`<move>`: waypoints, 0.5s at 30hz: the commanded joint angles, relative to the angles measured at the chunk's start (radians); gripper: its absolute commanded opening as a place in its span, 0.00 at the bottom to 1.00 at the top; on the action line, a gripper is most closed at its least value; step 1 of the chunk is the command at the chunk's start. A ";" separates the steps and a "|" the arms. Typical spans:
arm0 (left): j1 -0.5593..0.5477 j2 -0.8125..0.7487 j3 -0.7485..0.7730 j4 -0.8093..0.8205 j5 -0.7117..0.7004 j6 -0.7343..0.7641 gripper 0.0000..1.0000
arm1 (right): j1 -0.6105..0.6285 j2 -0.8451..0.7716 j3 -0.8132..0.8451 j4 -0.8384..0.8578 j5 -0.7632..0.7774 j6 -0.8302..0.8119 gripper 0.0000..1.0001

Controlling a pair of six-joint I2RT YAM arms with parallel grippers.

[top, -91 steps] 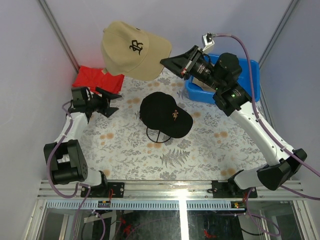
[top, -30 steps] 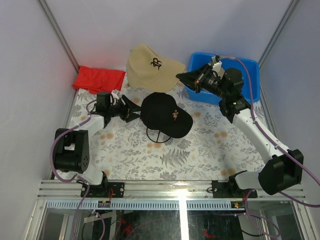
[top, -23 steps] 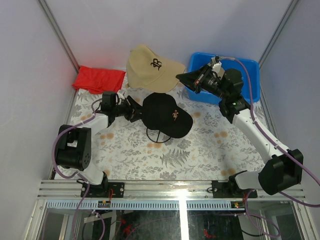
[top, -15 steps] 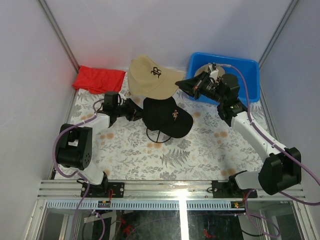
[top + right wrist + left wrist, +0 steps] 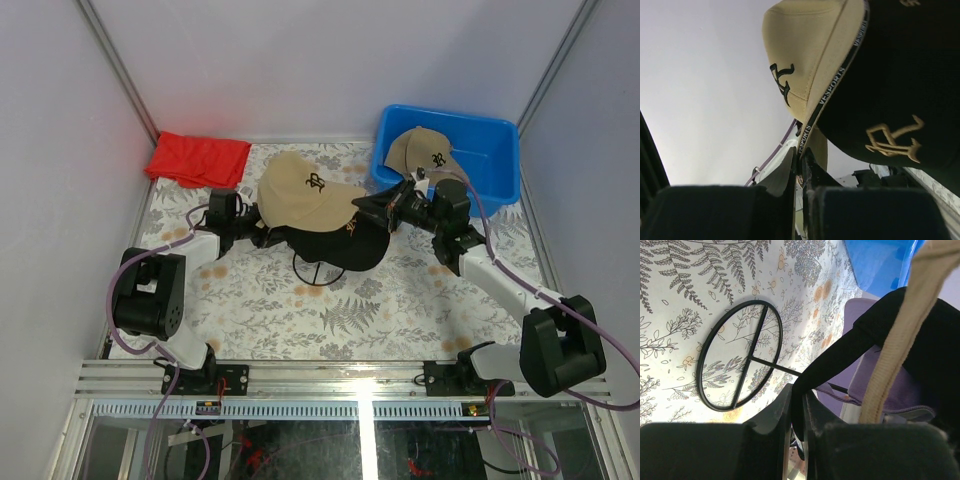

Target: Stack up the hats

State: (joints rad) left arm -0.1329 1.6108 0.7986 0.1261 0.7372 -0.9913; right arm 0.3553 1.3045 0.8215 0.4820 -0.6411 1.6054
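Note:
A tan hat (image 5: 303, 188) rests tilted over the back of the black hat (image 5: 352, 244) at the middle of the table. My right gripper (image 5: 369, 212) is shut on the tan hat's rim (image 5: 812, 120), right beside the black hat's logo side (image 5: 900, 100). My left gripper (image 5: 264, 236) is shut on the black hat's rear edge (image 5: 840, 357). In the left wrist view purple fabric (image 5: 890, 390) shows beneath the black hat, and the tan hat's edge (image 5: 897, 335) crosses in front. A second tan hat (image 5: 424, 151) lies in the blue bin (image 5: 490, 135).
A black wire stand (image 5: 315, 272) holds up the stack; its ring base (image 5: 740, 362) lies on the floral tablecloth. A folded red cloth (image 5: 198, 160) sits at the back left corner. White walls close in the table on three sides.
The right arm has brought the tan hat forward and down onto the black one, uncovering the hat in the bin. The left gripper has reached the black hat's rear edge and closed on it.

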 commanded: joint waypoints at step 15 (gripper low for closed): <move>0.004 0.018 -0.014 0.030 -0.021 0.013 0.08 | -0.175 -0.057 -0.134 -0.116 -0.338 -0.059 0.00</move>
State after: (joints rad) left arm -0.1329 1.6108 0.7986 0.1272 0.7364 -0.9928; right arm 0.2234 1.2732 0.6903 0.4778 -0.8333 1.6382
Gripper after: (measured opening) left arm 0.085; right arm 0.031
